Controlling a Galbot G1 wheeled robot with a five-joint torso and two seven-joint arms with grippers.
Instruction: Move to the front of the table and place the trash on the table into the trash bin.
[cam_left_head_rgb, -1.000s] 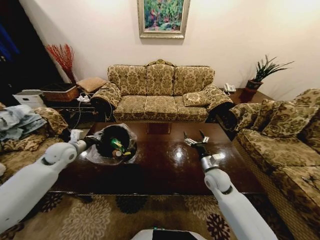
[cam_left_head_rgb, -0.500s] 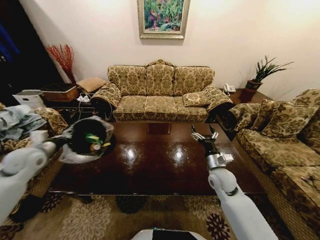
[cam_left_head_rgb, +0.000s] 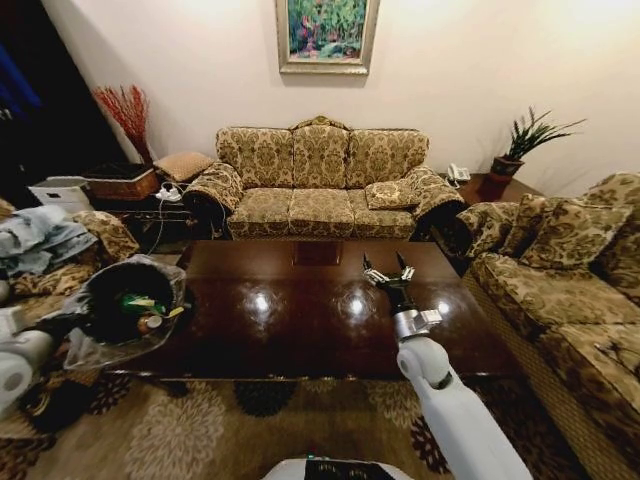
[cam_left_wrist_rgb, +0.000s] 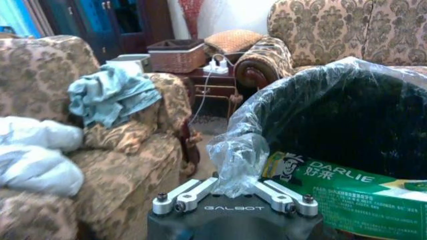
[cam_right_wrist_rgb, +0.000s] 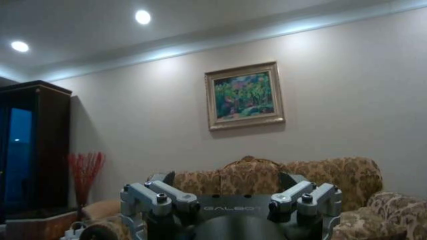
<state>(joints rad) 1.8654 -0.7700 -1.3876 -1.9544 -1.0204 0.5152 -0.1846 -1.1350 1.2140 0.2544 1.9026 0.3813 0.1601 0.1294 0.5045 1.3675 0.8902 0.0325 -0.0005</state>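
While the trash bin (cam_left_head_rgb: 125, 315), holding the trash (cam_left_head_rgb: 143, 305), is gripped by closed left fingers (cam_left_wrist_rgb: 179, 199) at lower left, the counter (cam_left_head_rgb: 320, 320) appears cleared; the right gripper (cam_left_head_rgb: 384, 270) is held open mid-frame.

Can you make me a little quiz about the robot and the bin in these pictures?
1. True or false: the bin stands in the middle of the table.
2. Which gripper holds the bin's bag? A) left gripper B) right gripper
3. Fill in: the right gripper's jaws are ____.

Key:
1. False. It is held off the table's left end.
2. A. The left gripper pinches the plastic bag at the rim.
3. Open, above the table and holding nothing.
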